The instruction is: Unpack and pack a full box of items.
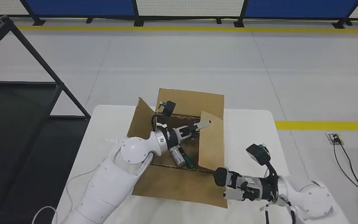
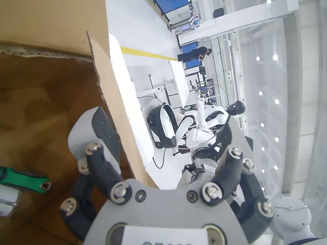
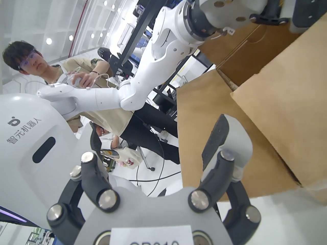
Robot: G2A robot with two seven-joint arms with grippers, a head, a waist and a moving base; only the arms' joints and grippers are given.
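An open cardboard box (image 1: 184, 106) stands in the middle of the white table (image 1: 251, 134), its flaps spread out. Inside lie a silver-white cylinder and a green-handled tool on the box floor. My left gripper (image 1: 202, 125) is over the box interior, open, straddling the upright side flap (image 2: 102, 77): one finger (image 2: 102, 131) is inside the box and the other (image 2: 227, 133) outside. My right gripper (image 1: 220, 178) is open and holds nothing, low beside the front flap (image 3: 204, 128). Across it I see the left gripper (image 3: 293, 8).
The front flap (image 1: 179, 187) lies flat towards the table's near edge. A black metal frame (image 1: 50, 84) stands off the table's left side. Bare table surface lies to the right of the box, around the right arm (image 1: 302, 199).
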